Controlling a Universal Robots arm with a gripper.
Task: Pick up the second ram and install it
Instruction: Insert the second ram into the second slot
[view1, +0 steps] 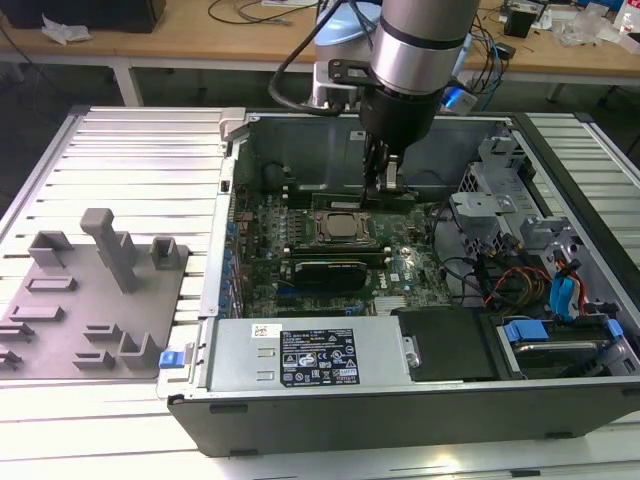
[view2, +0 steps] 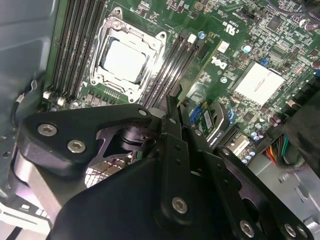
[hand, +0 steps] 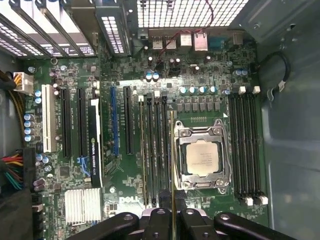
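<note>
**Second ram pinched over the slots by the socket**

Second ram (hand: 172, 165) seen edge-on in the first wrist view: a thin green strip running from between the fingers alongside the processor socket (hand: 202, 157), over the bank of long black memory slots (hand: 155, 150) on that side. Whether it is seated in a slot or only above one, cannot tell.

Gripper (hand: 172, 212) pressed together on the stick, its black fingers (hand: 159, 220) close on either side of the near end. Second wrist view shows the same: gripper (view2: 176, 102) pinching the green board's edge (view2: 197, 67), slots (view2: 172, 60) just beside it, socket (view2: 127, 55) beyond.

Exterior view: arm reaches down into the open computer case (view1: 300, 415), gripper (view1: 383, 180) low over the motherboard (view1: 405, 270), just behind the socket (view1: 340, 228) as that camera sees it. A green stick (view1: 330, 252) already sits in a slot on the socket's nearer side.

Wide black expansion card (view1: 325, 272) stands in front of the socket; in the first wrist view it (hand: 95, 145) lies well apart from the gripper.

Grey holder tray (view1: 95, 290) rests on the ribbed table, at the exterior view's left of the case. Power supply (view1: 305, 355) along the case's near edge.
</note>
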